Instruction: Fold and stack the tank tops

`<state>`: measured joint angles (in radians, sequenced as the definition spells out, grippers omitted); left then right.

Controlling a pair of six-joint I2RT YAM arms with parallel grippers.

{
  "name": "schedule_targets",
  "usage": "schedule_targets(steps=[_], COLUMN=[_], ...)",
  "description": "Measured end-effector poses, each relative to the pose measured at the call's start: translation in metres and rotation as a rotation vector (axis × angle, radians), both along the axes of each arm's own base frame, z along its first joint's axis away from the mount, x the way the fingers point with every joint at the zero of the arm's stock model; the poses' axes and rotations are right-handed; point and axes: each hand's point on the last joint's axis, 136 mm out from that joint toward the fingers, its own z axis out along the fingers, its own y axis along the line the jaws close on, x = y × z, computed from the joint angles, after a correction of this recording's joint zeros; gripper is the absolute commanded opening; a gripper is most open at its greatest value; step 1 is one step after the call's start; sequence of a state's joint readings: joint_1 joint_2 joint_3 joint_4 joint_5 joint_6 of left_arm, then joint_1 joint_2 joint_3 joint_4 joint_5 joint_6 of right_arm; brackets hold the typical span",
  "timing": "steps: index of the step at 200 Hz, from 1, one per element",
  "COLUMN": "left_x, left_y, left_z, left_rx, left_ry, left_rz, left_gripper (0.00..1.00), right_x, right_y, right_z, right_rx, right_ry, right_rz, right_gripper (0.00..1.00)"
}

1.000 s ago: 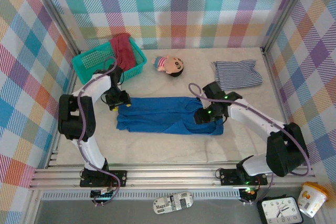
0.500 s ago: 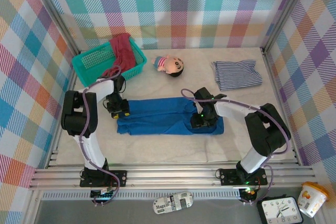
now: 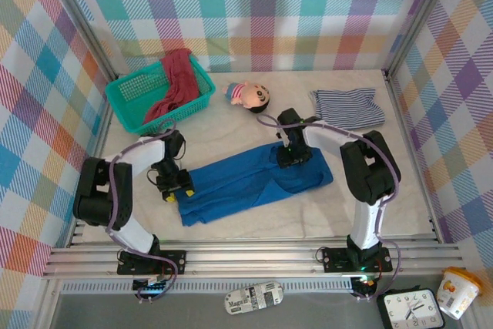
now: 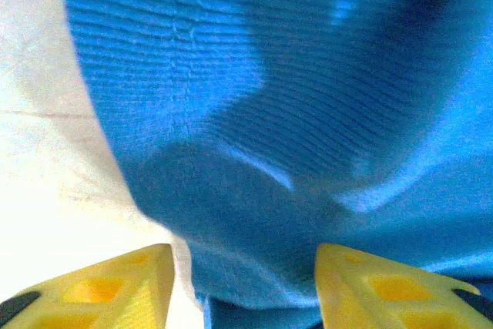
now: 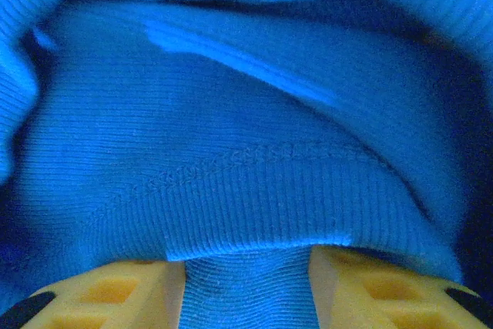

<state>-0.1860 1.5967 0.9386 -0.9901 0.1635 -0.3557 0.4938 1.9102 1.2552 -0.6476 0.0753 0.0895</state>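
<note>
Three tank tops were in view. The blue tank top (image 3: 254,179) lay spread on the bench (image 3: 254,225), slanting from near left to far right. The striped tank top (image 3: 348,108) lay folded flat at the far right of the bench, well apart from the blue one. The dark red tank top (image 3: 179,82) was at the far left.

There was one basket (image 3: 139,85), teal mesh, at the far left corner. The dark red tank top hung over its right side, partly inside and partly over the rim. One doll (image 3: 250,95) lay on the bench between the basket and the striped top.

The left gripper (image 3: 176,182) sat at the blue top's left end. In the left wrist view its yellow fingers (image 4: 115,287) stood partly apart, with the cloth's edge lying between them, not gripped.

The right gripper (image 3: 291,153) sat on the far edge of the blue top, toward its right end. In the right wrist view its fingers (image 5: 377,287) were likewise narrowly parted over the blue cloth, with a stitched hem draped just above them.
</note>
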Motion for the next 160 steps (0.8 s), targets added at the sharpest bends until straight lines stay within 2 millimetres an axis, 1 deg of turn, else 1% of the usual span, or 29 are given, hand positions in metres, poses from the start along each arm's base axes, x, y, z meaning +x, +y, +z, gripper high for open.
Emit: schedule_targets(steps=[12,28,42,56,69,78,91,107,123,135,149,160], left_x=[0.004,0.017,0.03,0.043,0.052,0.055,0.055,0.05,0.047,0.045,0.044,0.043], left_y=[0.003,0.007,0.014,0.017,0.019,0.02,0.02,0.022,0.026,0.03,0.035,0.039], left_z=[0.011,0.024,0.03,0.034,0.032,0.026,0.014,0.002,-0.003,-0.005,-0.007,-0.009], left_rx=[0.012,0.01,0.021,0.026,0.026,0.028,0.029,0.033,0.034,0.034,0.035,0.035], left_ry=[-0.031,-0.087,-0.118,-0.143,-0.146,-0.136,-0.102,-0.057,-0.045,-0.037,-0.03,-0.023], left_rz=[-0.003,0.01,0.023,0.026,0.03,0.029,0.016,0.012,0.017,0.03,0.046,0.056], left_gripper=[0.56,0.57,0.57,0.58,0.58,0.58,0.58,0.58,0.58,0.58,0.57,0.56], right_x=[0.007,0.022,0.037,0.048,0.056,0.062,0.069,0.072,0.069,0.059,0.039,0.018], right_y=[0.003,0.01,0.019,0.026,0.031,0.035,0.041,0.046,0.051,0.055,0.065,0.082], right_z=[-0.001,0.0,0.001,0.002,0.002,0.003,0.004,0.006,0.011,0.019,0.035,0.052], right_rx=[-0.003,-0.003,0.005,0.009,0.013,0.016,0.028,0.045,0.071,0.092,0.117,0.159], right_ry=[-0.007,-0.023,-0.046,-0.063,-0.074,-0.085,-0.104,-0.124,-0.156,-0.181,-0.222,-0.259], right_rz=[0.028,0.07,0.102,0.138,0.175,0.201,0.236,0.273,0.314,0.344,0.401,0.455], right_gripper=[0.47,0.47,0.46,0.46,0.46,0.46,0.46,0.47,0.5,0.53,0.55,0.58])
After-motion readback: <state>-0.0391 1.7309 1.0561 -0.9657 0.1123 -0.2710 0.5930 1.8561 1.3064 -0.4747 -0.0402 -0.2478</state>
